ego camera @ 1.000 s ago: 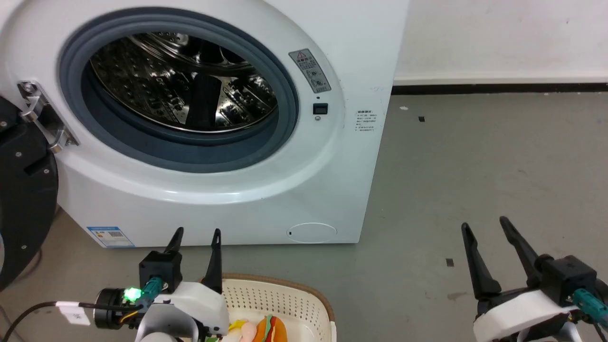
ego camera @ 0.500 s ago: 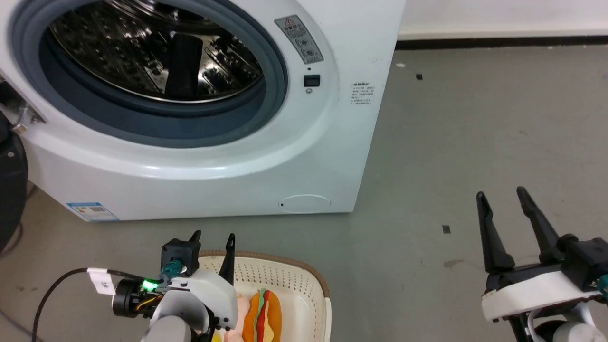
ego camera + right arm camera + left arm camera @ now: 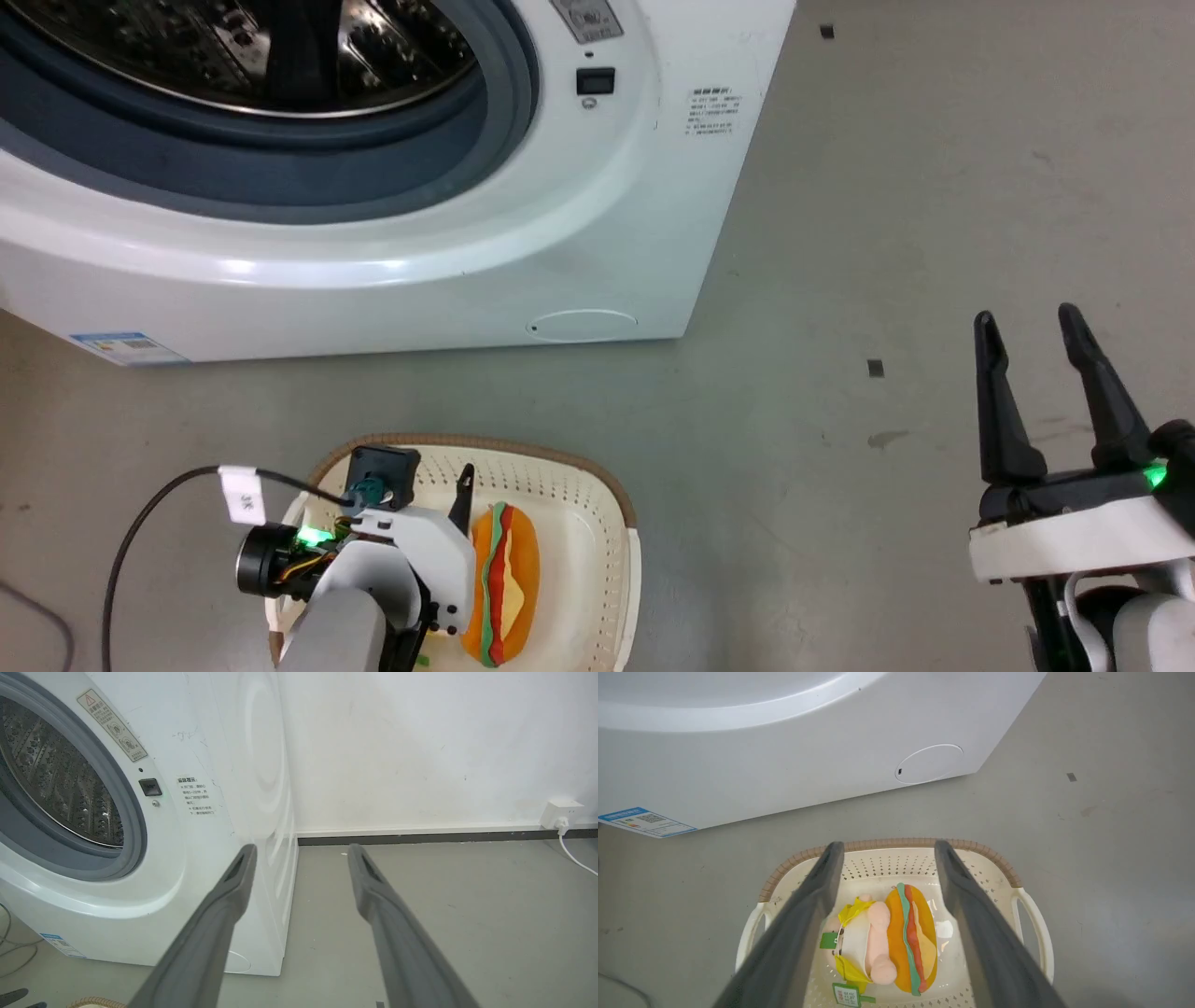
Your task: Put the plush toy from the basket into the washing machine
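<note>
My left gripper [image 3: 885, 848] hangs spread wide over the basket [image 3: 1003, 866], touching nothing. The plush toy [image 3: 909, 938] lies inside, at six o'clock from my fingertips. My right gripper [image 3: 1027, 322] is wide and empty.

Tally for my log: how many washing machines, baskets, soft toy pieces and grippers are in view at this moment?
White front-loading washing machine: 1
Cream perforated plastic basket: 1
Soft toy pieces in the basket: 2 (orange hamburger-shaped plush, pink-and-yellow soft piece)
Grippers, jaws open: 2 (left gripper, right gripper)
Total: 6
</note>
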Motion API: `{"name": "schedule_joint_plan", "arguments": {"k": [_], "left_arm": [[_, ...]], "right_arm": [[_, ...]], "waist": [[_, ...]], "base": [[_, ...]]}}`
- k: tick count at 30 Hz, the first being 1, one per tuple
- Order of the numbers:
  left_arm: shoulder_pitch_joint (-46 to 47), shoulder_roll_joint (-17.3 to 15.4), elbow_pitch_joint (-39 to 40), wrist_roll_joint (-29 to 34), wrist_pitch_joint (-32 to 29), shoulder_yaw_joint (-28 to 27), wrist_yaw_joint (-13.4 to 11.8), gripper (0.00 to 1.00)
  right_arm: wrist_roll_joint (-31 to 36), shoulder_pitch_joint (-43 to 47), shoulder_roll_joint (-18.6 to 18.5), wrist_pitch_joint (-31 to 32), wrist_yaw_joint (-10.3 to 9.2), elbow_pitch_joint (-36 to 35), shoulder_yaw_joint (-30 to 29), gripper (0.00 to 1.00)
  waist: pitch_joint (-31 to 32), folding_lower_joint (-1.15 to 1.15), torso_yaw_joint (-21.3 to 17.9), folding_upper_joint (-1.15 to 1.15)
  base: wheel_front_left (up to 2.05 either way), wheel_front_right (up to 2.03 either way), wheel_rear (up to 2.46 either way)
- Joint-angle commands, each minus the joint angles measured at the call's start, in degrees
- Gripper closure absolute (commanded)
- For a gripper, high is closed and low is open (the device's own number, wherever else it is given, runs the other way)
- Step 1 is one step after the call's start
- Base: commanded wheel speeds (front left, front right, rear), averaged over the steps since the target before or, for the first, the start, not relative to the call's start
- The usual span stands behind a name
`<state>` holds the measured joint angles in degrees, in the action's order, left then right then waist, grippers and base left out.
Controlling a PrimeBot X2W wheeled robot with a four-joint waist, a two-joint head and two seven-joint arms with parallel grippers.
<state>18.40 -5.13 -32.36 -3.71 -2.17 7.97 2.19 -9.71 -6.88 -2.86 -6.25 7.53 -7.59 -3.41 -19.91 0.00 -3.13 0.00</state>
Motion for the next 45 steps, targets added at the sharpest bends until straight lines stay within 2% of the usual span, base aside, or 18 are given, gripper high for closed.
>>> {"name": "schedule_joint_plan", "arguments": {"k": [1, 14, 45], "left_arm": [[1.8, -0.4, -1.6, -0.4, -0.6, 0.5, 0.2, 0.0], [7.0, -1.1, -9.3, -2.0, -5.0, 2.9, 1.0, 0.0], [18.9, -2.3, -26.9, -5.3, -7.4, 10.1, 2.8, 0.0]], "right_arm": [[-0.9, -1.4, 0.0, -0.7, -0.02, -0.7, -0.3, 0.0], [-2.4, -4.1, 0.0, -2.2, -0.02, -3.2, -1.1, 0.0], [-7.0, -9.9, 0.0, -5.8, -0.03, -7.5, -3.5, 0.0]], "waist": [[-1.5, 0.0, -0.2, 0.0], [-8.4, 0.0, -0.5, 0.0], [-21.7, 0.0, -2.3, 0.0]], "base": [[0.0, 0.0, 0.0], [0.0, 0.0, 0.0], [0.0, 0.0, 0.0]]}}
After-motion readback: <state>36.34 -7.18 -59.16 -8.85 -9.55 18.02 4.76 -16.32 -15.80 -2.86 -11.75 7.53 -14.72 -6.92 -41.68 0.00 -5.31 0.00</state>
